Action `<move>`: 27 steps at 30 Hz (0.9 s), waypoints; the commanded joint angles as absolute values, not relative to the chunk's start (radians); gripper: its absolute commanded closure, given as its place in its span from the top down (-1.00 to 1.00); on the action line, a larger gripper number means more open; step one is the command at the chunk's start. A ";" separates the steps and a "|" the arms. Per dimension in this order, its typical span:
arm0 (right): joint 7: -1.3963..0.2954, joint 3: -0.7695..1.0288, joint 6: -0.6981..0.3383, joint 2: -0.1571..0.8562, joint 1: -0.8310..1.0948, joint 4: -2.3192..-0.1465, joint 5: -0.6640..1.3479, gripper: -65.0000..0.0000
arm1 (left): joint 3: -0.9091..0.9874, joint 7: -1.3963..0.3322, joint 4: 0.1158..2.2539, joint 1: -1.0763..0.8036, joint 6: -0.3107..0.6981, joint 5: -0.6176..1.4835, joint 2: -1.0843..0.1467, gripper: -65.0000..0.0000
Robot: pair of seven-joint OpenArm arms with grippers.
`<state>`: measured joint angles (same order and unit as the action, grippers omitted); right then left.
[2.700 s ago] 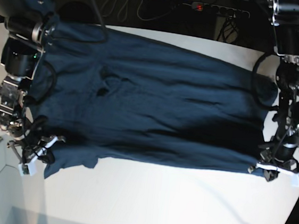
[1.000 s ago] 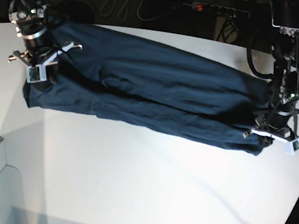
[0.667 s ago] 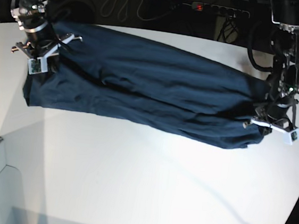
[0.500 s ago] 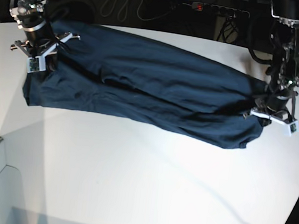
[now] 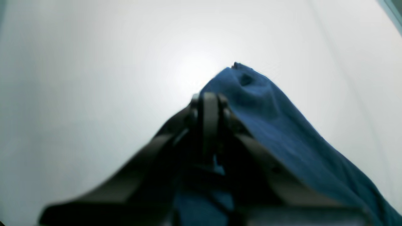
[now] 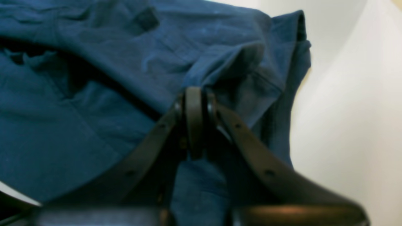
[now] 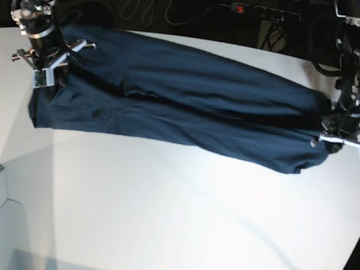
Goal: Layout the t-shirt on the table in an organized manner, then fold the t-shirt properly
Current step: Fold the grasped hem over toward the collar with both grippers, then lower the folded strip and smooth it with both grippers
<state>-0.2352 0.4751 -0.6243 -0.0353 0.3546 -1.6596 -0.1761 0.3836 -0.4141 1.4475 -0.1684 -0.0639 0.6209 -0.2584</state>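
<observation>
Navy t-shirt [image 7: 170, 108] sits doubled lengthwise across the tabletop [image 7: 171, 218] from 9 to 3 o'clock, my left claw [image 7: 345, 141] and right claw [image 7: 43, 69] both pinched tight on its ends; crosswise folds left.

Dark navy soft cloth t-shirt [image 7: 183, 103] went from spread wide on the large white smooth table [image 7: 171, 218] to a long narrow band along the far side; near hem now doubled up toward the far edge. Right gripper [image 7: 46, 63] moved from near-left to far-left. Left gripper [image 7: 345, 141] moved up from the near-right, then drifted further right, stretching the cloth out.
</observation>
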 commanded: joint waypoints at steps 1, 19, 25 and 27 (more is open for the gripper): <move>-0.211 0.478 -0.621 -0.030 0.351 -1.679 -0.163 -1.00 | 0.390 -0.394 1.466 -0.166 -0.064 0.621 -0.272 -1.00; -0.220 0.515 -0.698 -0.071 0.383 -1.770 -0.165 -1.00 | 0.398 -0.389 1.543 -0.257 -0.064 0.671 -0.278 -1.00; -0.220 0.515 -0.698 -0.081 0.407 -1.738 -0.165 -1.00 | 0.398 -0.387 1.483 -0.257 -0.064 0.670 -0.277 -1.00; -0.209 0.515 -0.698 -0.101 0.440 -1.750 -0.165 -1.00 | 0.398 -0.387 1.474 -0.257 -0.064 0.671 -0.277 -1.00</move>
